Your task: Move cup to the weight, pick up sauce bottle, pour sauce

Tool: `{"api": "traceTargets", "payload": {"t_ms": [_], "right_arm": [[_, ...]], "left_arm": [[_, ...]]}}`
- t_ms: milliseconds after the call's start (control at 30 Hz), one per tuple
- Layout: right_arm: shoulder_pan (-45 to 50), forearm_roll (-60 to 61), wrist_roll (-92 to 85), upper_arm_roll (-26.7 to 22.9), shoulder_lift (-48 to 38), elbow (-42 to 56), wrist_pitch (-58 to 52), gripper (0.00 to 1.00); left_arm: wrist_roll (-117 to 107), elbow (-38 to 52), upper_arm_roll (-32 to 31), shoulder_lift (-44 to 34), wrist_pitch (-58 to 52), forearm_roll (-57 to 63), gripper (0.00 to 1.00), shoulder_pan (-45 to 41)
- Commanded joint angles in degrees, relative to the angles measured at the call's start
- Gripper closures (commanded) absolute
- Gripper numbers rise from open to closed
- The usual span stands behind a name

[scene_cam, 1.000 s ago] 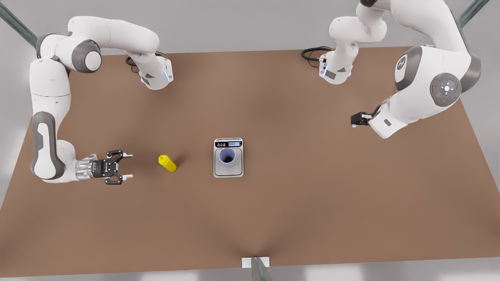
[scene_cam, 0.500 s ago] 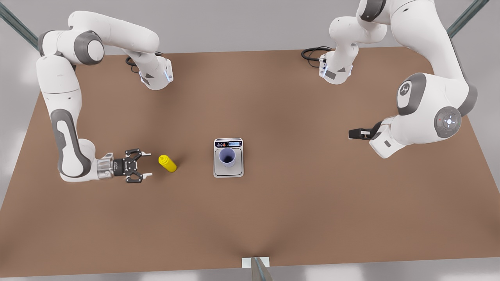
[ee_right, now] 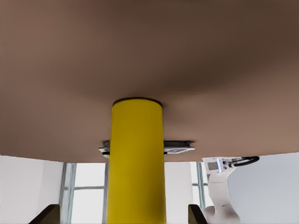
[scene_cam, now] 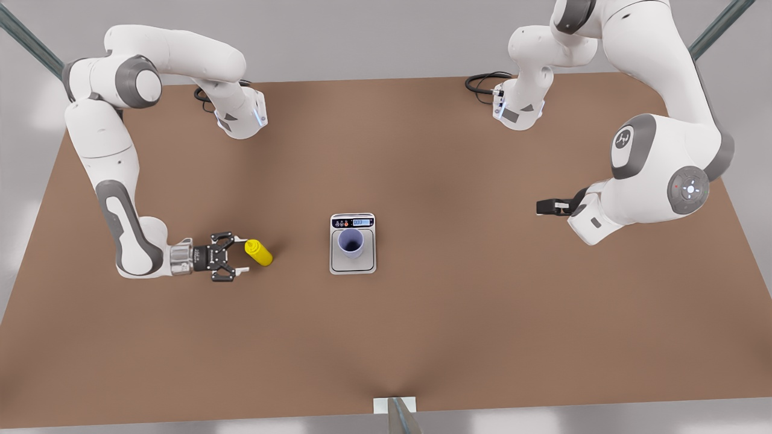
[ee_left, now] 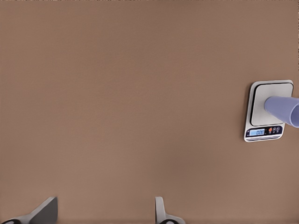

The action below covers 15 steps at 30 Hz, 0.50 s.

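The yellow sauce bottle (scene_cam: 259, 252) stands upright on the brown table, to the front view's left of the weight (scene_cam: 353, 267). My right gripper (scene_cam: 240, 255) lies low and level beside it, open. One fingertip (scene_cam: 239, 239) points to one side of the bottle's body; the other to the opposite side. In the right wrist view the sauce bottle (ee_right: 136, 158) rises between the spread fingertips (ee_right: 49, 213). The lavender cup (scene_cam: 351, 242) stands on the weight's platform; the left wrist view shows the cup (ee_left: 284, 108) and the weight (ee_left: 258, 109) far off. My left gripper (scene_cam: 550, 207) waits at the front view's right, fingertips (ee_left: 161, 212) apart, holding nothing.
Both arm bases (scene_cam: 241, 117) (scene_cam: 518, 108) sit at the table's far edge with black cables (scene_cam: 482, 81). A small white bracket (scene_cam: 395, 405) is at the near edge. Bare brown tabletop (scene_cam: 458, 313) surrounds the weight.
My right gripper has slid toward the front view's right, closing the gap until its fingers reach the sauce bottle. The left arm lowered and settled at the right side. Cup, weight and bottle stayed put.
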Motion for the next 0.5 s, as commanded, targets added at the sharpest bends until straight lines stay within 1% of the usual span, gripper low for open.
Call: {"api": "traceTargets", "payload": {"t_ms": [0, 200, 467], "right_arm": [[0.0, 0.0, -0.1, 0.0, 0.3, 0.0, 0.0, 0.00], [-0.2, -0.2, -1.7, 0.0, 0.3, -0.1, -2.3, 0.00], [0.5, -0.1, -1.2, 1.3, 1.2, 0.2, -1.3, 0.00]], "left_arm": [[0.0, 0.0, 0.0, 0.0, 0.0, 0.0, 0.00, 0.0], [0.0, 0.0, 0.0, 0.0, 0.0, -0.1, 0.00, -0.1], [0.0, 0.0, 0.0, 0.0, 0.0, -0.1, 0.00, -0.1]]}}
